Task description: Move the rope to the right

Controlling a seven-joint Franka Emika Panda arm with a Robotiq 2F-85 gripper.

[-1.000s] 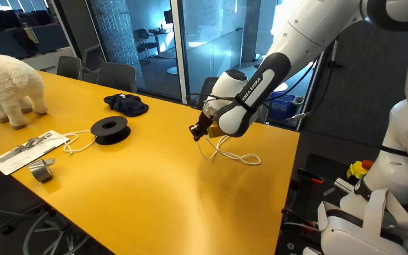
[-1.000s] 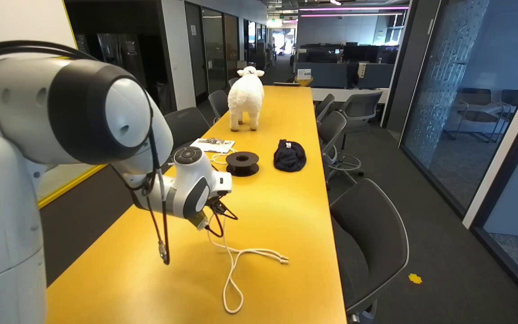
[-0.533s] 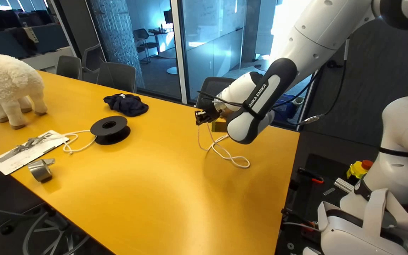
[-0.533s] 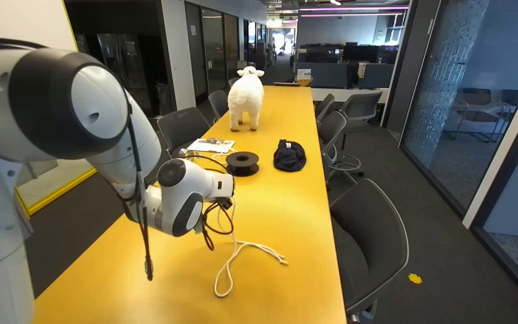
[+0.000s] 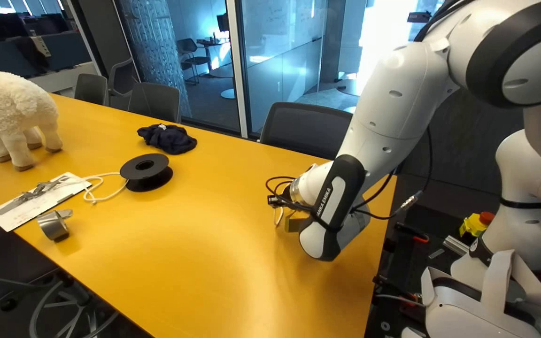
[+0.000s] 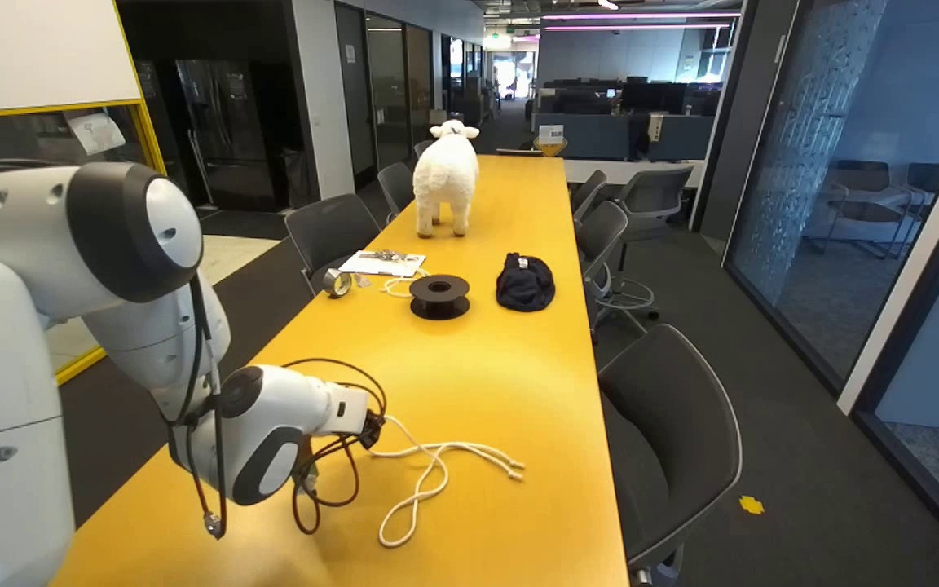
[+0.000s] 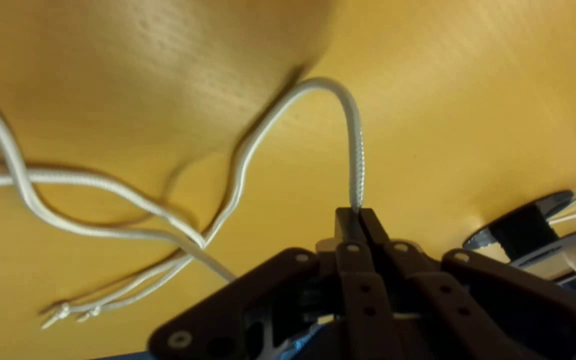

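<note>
The rope is a thin whitish cord with knotted ends. In an exterior view the rope (image 6: 419, 497) lies in loose curves and a loop on the yellow table (image 6: 510, 375), right of and below the gripper. In an exterior view the arm hides most of the rope (image 5: 278, 217); a short bit hangs below the gripper (image 5: 274, 201). In the wrist view the gripper (image 7: 356, 212) is shut on one strand of the rope (image 7: 240, 172), which bends down from the fingertips to the table. The gripper (image 6: 372, 430) sits low above the table.
A black spool (image 5: 144, 176) with cord beside it stands further along the table. A flat white item (image 5: 21, 209), a tape roll (image 5: 53, 226), a dark blue cloth (image 5: 169, 139) and a plush sheep (image 5: 12, 112) lie or stand beyond. A chair (image 6: 673, 440) stands at one long edge.
My gripper has risen slightly, then come back toward the robot base and down, still shut on the rope. The held strand has moved with it; the rope's loop has shifted a little.
</note>
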